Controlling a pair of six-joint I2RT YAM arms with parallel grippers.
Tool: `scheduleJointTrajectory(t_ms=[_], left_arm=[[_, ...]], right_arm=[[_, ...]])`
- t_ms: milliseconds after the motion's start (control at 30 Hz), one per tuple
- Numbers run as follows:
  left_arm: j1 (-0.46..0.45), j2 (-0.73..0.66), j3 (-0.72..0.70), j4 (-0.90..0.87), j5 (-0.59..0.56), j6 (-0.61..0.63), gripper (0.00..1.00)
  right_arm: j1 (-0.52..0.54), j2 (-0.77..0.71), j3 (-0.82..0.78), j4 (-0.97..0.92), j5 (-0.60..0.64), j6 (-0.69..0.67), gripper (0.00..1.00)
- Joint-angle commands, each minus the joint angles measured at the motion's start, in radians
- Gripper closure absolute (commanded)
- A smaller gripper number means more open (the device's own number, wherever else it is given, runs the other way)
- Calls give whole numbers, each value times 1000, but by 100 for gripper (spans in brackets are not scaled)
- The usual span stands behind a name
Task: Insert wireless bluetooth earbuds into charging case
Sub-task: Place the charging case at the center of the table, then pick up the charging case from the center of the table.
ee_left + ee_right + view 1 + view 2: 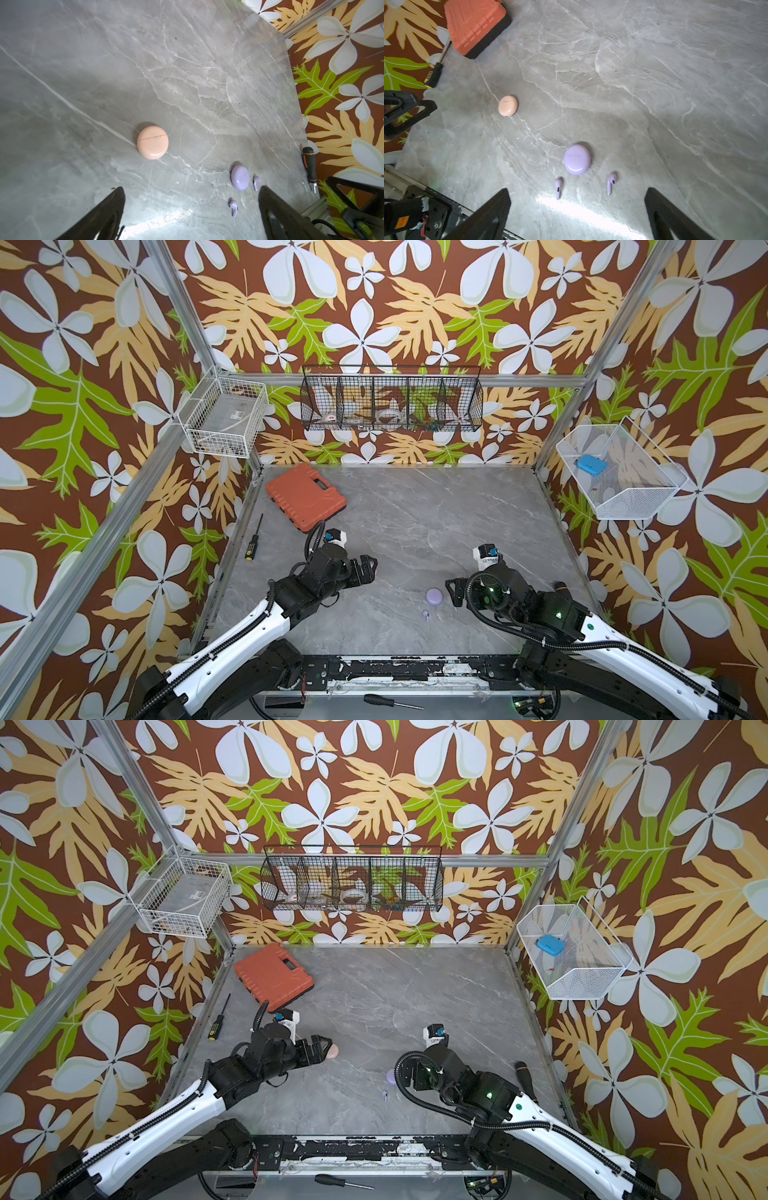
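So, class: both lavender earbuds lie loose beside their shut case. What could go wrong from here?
1. The lavender case is shut and looks smooth and round; prising it open could send it sliding out of the right gripper.
2. The earbuds are tiny and lie flat on the table; the open jaws may flick one away instead of pinching it.
3. Both lie close to the case, so a reach for either could knock it.

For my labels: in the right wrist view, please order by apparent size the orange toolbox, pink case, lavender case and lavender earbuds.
1. orange toolbox, partly cropped
2. lavender case
3. pink case, farther away, so perhaps equal in truth
4. lavender earbuds, both alike
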Motion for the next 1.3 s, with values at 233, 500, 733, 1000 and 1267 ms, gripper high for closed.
scheduleJointTrajectory(t_ms=[233,500,733,1000,1267], left_arm=[[-132,86,20,-32,-25,-248,0],[-214,210,106,-59,-62,-290,0],[-229,251,124,-61,-63,-319,0],[-296,375,205,-77,-53,-368,0],[-394,619,456,-216,-57,-392,0]], right_arm=[[0,11,-5,-85,62,8,0],[0,21,-24,-43,4,-1,0],[0,40,-16,-74,9,0,1],[0,17,48,-161,73,7,1],[0,-28,133,-269,174,12,2]])
